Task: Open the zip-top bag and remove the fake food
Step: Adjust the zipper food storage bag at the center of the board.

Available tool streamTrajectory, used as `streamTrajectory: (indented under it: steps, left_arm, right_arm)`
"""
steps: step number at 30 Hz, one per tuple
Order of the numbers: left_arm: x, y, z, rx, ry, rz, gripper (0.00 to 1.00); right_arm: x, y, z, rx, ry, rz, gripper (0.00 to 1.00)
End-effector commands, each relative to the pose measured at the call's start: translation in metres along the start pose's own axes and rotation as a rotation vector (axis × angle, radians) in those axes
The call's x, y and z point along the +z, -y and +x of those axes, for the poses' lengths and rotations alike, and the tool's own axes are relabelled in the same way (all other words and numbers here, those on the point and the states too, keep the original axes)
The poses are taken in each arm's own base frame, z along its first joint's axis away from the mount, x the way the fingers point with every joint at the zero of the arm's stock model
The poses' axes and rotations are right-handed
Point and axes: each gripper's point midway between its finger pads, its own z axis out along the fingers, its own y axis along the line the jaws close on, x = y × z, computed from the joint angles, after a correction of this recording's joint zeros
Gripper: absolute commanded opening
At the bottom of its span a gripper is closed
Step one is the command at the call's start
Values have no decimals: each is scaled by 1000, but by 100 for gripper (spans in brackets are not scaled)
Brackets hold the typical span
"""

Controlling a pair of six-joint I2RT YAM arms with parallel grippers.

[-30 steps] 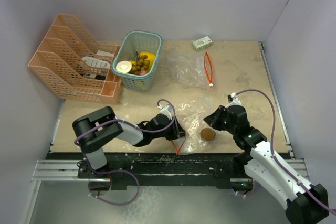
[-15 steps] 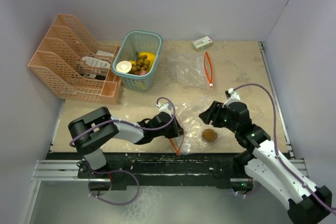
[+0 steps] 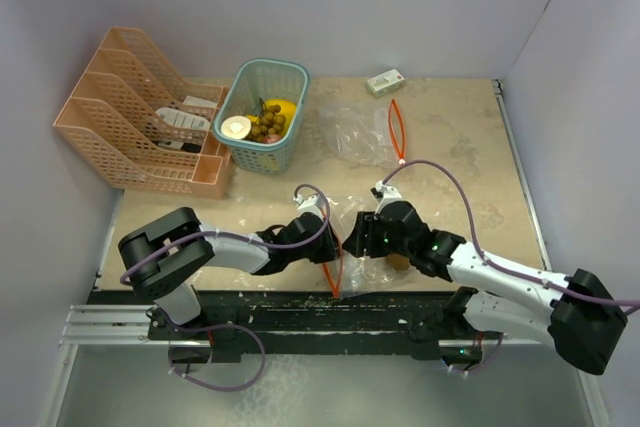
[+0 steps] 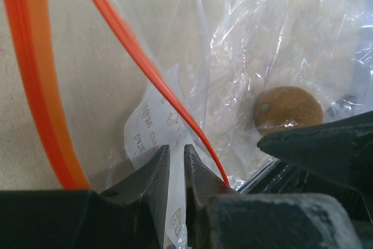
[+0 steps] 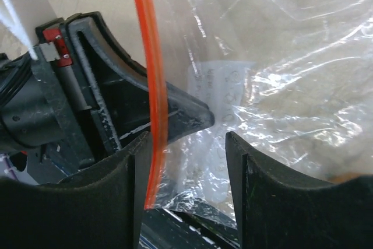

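File rack (image 3: 140,117) fills the table's (image 3: 450,147) far-left corner; basket (image 3: 262,112) just right of it holds fake food (image 3: 268,119); one piece (image 4: 287,109) lies inside the bag (image 3: 355,205) at the near edge.

The right arm (image 3: 500,277) now lies low along the worktop's (image 3: 450,147) near edge, having swung in from the right side. The right gripper (image 3: 352,237), shut a second ago beside the brown piece (image 4: 287,109), now stands jaws apart at the bag (image 3: 352,209) mouth. It straddles the zip strip (image 5: 150,56), tip to tip with the left gripper (image 3: 333,244). The arm now half hides the piece from above. The left arm's (image 3: 230,247) elbow sits further left.
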Motion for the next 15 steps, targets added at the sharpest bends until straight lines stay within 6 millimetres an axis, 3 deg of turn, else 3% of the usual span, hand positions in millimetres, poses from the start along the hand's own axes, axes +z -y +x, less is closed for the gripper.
streamTrajectory:
  steps: [1, 4, 10, 15]
  left_arm:
    - [0, -3, -3, 30, 24, -4, 15]
    - [6, -3, 0, 30, 12, 2, 8]
    - [11, 6, -2, 49, 5, 26, 9]
    - [2, 13, -3, 46, 10, 60, 10]
  right_arm:
    - [1, -35, -19, 0, 80, -96, 55]
    - [0, -41, -12, -14, 68, -103, 56]
    - [7, -31, 12, -33, 20, -44, 69]
    - [16, -22, 16, -23, 27, -13, 59]
